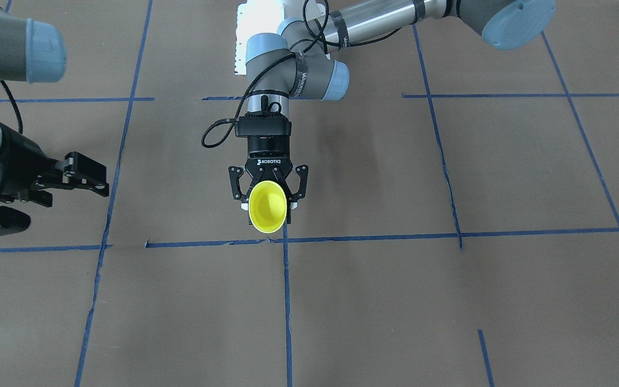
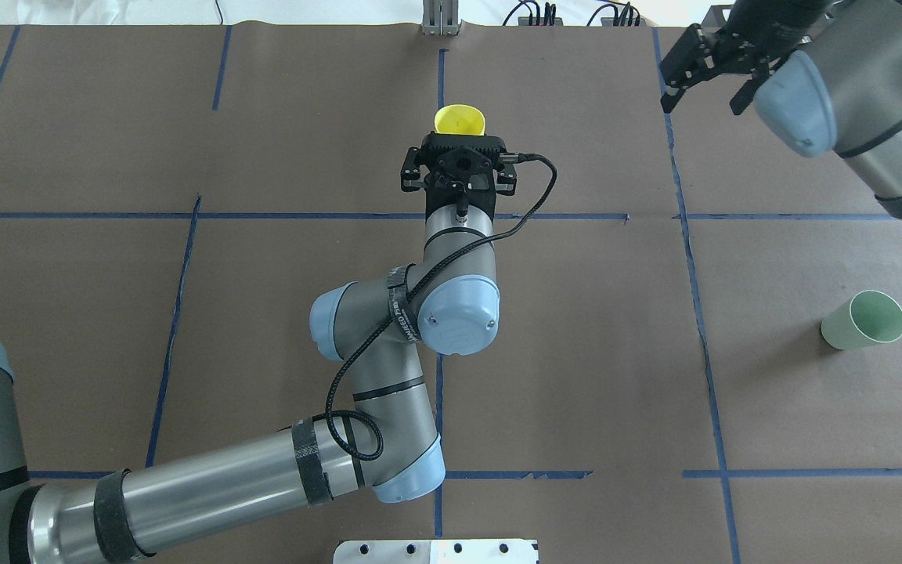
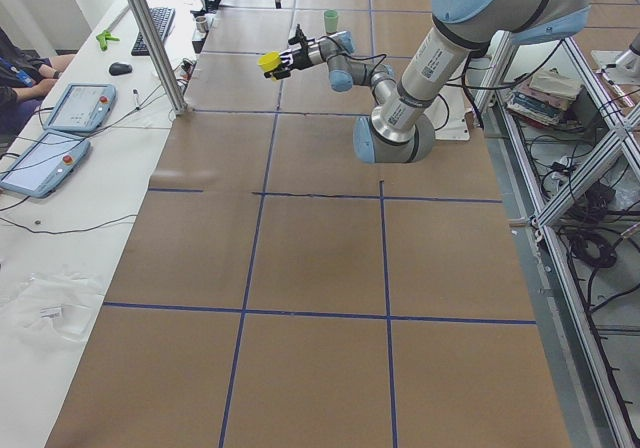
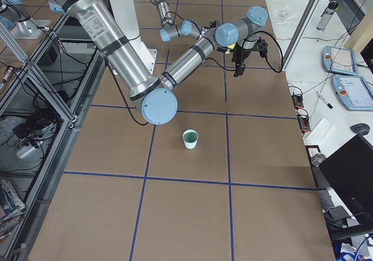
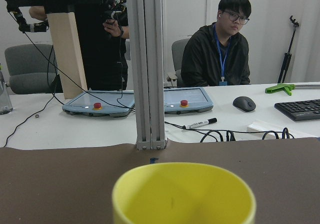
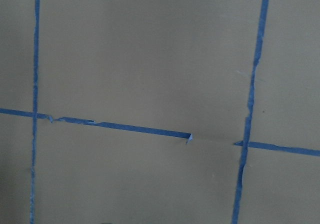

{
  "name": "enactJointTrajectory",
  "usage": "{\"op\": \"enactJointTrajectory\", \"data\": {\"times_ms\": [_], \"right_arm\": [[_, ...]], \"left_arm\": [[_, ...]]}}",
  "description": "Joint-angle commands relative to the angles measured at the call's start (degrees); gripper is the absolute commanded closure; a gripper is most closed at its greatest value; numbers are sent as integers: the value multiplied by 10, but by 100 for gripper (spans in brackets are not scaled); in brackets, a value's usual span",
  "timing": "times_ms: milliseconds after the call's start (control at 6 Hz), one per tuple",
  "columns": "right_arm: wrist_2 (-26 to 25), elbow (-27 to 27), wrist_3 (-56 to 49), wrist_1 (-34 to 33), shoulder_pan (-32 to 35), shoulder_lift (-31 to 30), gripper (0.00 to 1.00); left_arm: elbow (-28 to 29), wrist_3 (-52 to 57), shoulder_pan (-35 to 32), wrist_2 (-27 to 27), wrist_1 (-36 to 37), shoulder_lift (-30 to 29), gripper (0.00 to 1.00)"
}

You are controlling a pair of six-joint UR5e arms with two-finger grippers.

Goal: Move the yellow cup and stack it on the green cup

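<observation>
My left jaws grip the yellow cup (image 1: 268,207) sideways, mid-frame; right jaws gape empty, upper right overhead. Its smooth taper could slip before reaching the green cup (image 2: 862,321), far right.

— Surface underneath?
— Brown paper tabletop (image 1: 503,301), gridded with blue tape (image 1: 287,301).
— And beyond its far edge, from the left wrist?
— Aluminium post (image 5: 148,64) at centre. White desk (image 5: 50,129) behind, carrying two touch pendants (image 5: 97,104), mouse (image 5: 244,103), keyboard (image 5: 302,109) at right. Grey chair (image 5: 27,74) at left, seated man in glasses (image 5: 217,49) upper right, pale wall (image 5: 270,29) behind.
</observation>
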Motion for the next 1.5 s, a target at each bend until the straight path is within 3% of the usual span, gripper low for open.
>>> {"op": "enactJointTrajectory", "data": {"times_ms": [0, 333, 833, 1167, 1333], "right_arm": [[7, -120, 62, -28, -40, 135, 0], [29, -250, 96, -29, -65, 233, 1], [24, -269, 96, -29, -110, 244, 1], [22, -269, 96, -37, -111, 240, 10], [22, -270, 96, -38, -111, 240, 19]], "left_arm": [[0, 0, 4, -1, 0, 1, 71], [0, 0, 6, -1, 0, 1, 71], [-1, -1, 7, -1, -1, 1, 71], [-1, -1, 7, -2, -2, 1, 71], [-2, -1, 7, -2, -2, 1, 71]]}}
